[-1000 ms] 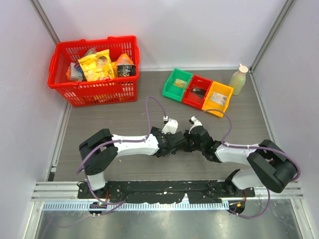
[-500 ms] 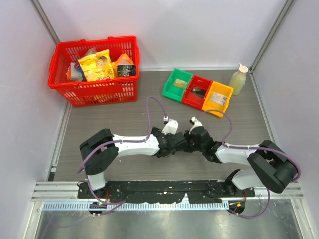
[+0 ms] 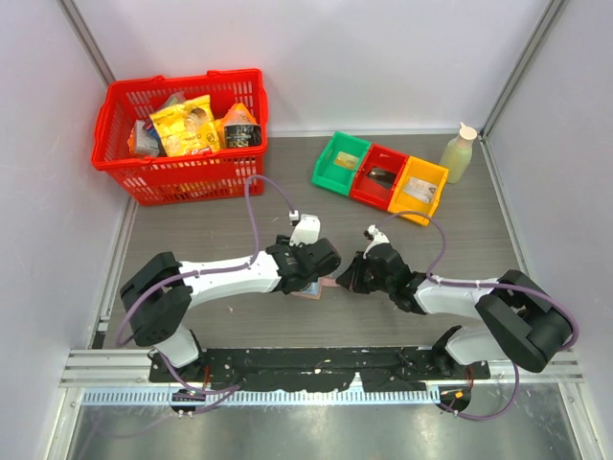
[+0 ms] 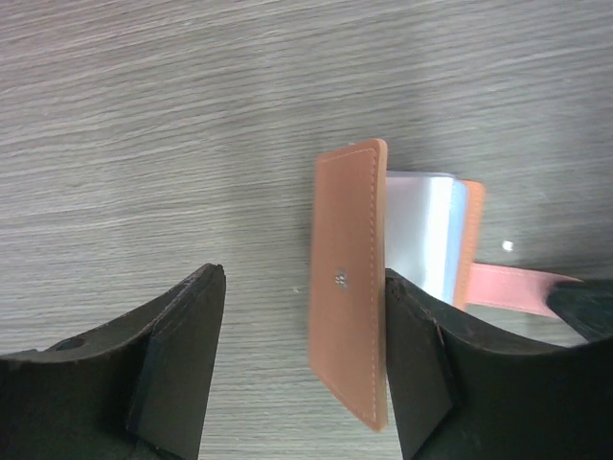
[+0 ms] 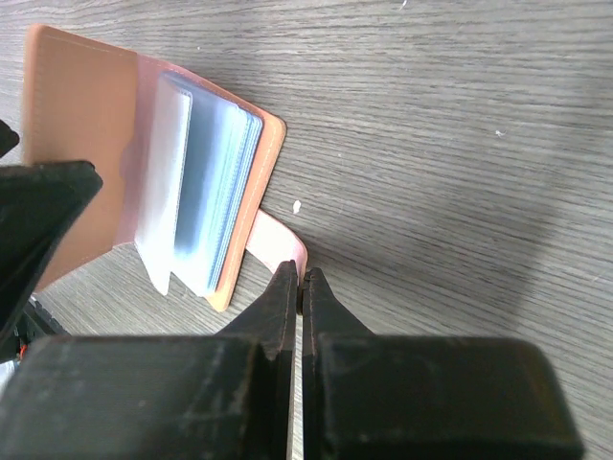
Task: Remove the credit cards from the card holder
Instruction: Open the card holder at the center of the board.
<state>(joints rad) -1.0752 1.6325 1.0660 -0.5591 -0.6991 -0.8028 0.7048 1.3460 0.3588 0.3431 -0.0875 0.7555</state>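
Inspector: Where is the card holder (image 4: 350, 287) lying?

Examiner: It is resting on the bench (image 4: 144, 115), well apart from the red basket (image 3: 182, 177), on the side nearer the arm bases and to the basket's right. It is sitting open: a pinkish-tan cover with a stitched edge is standing on edge, and the credit cards (image 5: 225, 182), pale grey-white in clear sleeves, are sitting stacked inside.

Inspector: And the grippers?

Examiner: The left gripper (image 4: 302, 287) is standing open, one finger well apart from the raised cover, the other just beside it. The right gripper (image 5: 301, 280) is pinching closed on the holder's pink snap tab (image 5: 278, 244).
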